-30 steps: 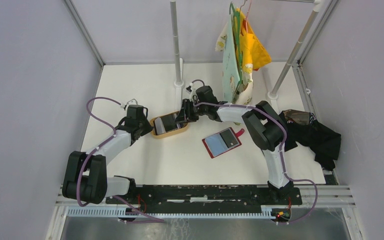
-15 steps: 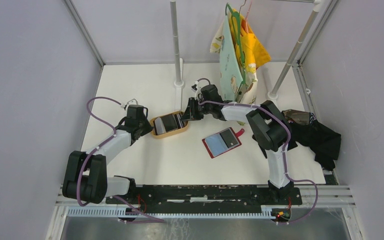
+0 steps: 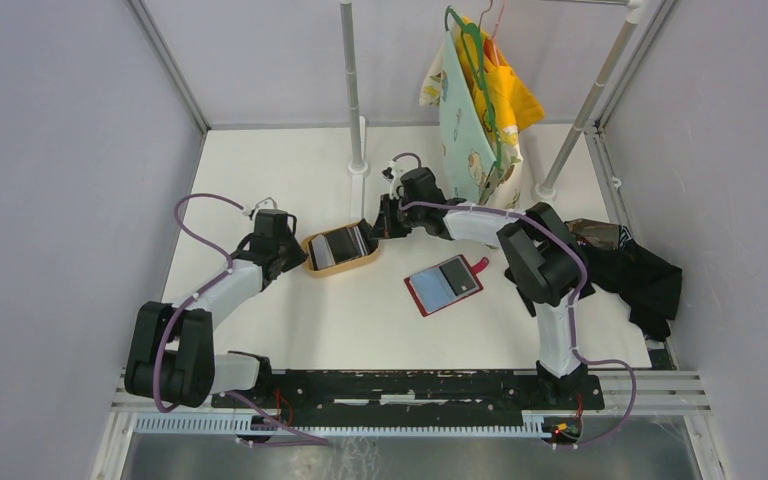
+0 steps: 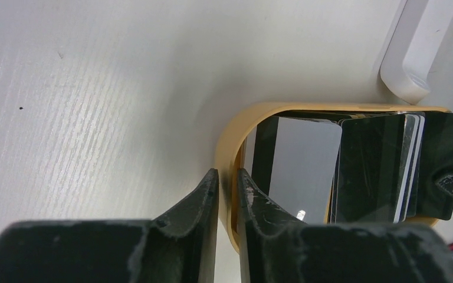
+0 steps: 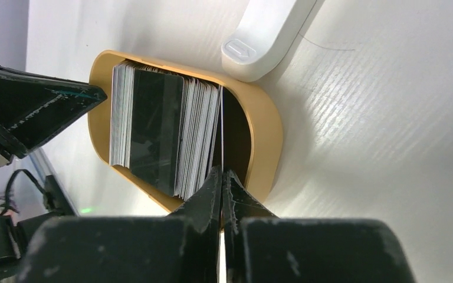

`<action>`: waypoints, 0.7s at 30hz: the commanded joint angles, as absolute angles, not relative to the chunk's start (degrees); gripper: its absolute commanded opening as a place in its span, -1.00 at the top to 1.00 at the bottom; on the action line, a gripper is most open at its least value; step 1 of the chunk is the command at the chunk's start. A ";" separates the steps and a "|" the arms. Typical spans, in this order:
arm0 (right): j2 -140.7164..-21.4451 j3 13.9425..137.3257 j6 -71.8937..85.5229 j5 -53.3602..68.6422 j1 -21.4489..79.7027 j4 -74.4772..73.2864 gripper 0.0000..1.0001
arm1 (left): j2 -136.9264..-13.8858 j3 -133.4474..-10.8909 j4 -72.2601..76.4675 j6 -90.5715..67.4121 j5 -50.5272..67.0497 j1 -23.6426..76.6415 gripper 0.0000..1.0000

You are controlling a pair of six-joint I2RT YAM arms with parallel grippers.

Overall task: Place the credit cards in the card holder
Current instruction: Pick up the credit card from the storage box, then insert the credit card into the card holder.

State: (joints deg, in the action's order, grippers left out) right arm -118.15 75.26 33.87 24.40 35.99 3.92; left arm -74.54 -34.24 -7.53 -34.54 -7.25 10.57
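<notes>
A stack of credit cards (image 5: 159, 132) stands on edge in a tan oval tray (image 5: 268, 141). One thin card (image 5: 222, 135), edge-on, stands apart from the stack's right end, and my right gripper (image 5: 221, 172) is shut on it. My left gripper (image 4: 227, 177) grips the tray's left rim (image 4: 227, 141), one finger inside and one outside, with the grey and dark cards (image 4: 307, 159) just beyond. In the top view the red card holder (image 3: 445, 283) lies open on the table, right of the tray (image 3: 355, 266) and apart from both grippers.
A white pole foot (image 5: 265, 41) sits right behind the tray. Rack poles (image 3: 352, 100) rise at the back, with cloths (image 3: 475, 110) hanging on hangers close to my right arm. A dark garment (image 3: 640, 275) lies at the table's right edge.
My right gripper has closed onto one card at the tray's right end. The hanging cloths have swung a little. My left gripper keeps its hold on the tray rim.
</notes>
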 commanded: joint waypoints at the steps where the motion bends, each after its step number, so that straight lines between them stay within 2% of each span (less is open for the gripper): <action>1: -113.72 77.91 25.86 18.87 35.57 1.86 1.00 | -72.93 -35.99 -5.14 -33.21 -7.19 10.31 0.54; 6: -110.91 77.71 22.20 15.93 35.58 1.49 1.00 | -68.39 -34.75 -4.91 -34.26 -7.54 10.28 0.50; 13: -106.48 76.53 19.21 14.27 35.56 1.32 1.00 | -61.96 -34.62 -6.25 -35.24 -6.37 10.28 0.29; 17: -103.41 74.30 19.11 17.61 35.52 2.35 1.00 | -58.85 -33.90 -5.02 -35.08 -1.81 10.28 0.20; 21: -98.69 68.80 18.72 24.29 35.52 5.81 1.00 | -54.98 -30.92 1.32 -34.20 8.51 10.25 0.10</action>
